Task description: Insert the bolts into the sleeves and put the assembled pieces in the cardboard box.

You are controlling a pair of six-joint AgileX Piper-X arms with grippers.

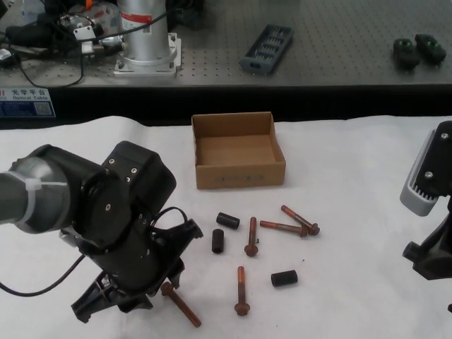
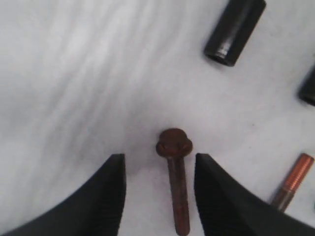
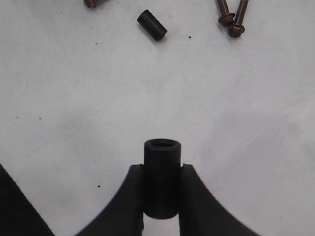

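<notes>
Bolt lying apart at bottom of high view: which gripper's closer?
Left. Left gripper flanks the bolt, jaws open; right gripper, holding a sleeve, is far across the bench.

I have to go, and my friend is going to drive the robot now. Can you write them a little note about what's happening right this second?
Left gripper: open, with a finger on each side of a bolt lying on the white cloth. It is not gripping it yet.
Right gripper: shut on a sleeve.
On the cloth: four other bolts and three loose sleeves.
Cardboard box: empty.
Done: nothing is put together yet.
Left: probably grip this bolt, push it into the held sleeve, box it, then do the others.
</notes>
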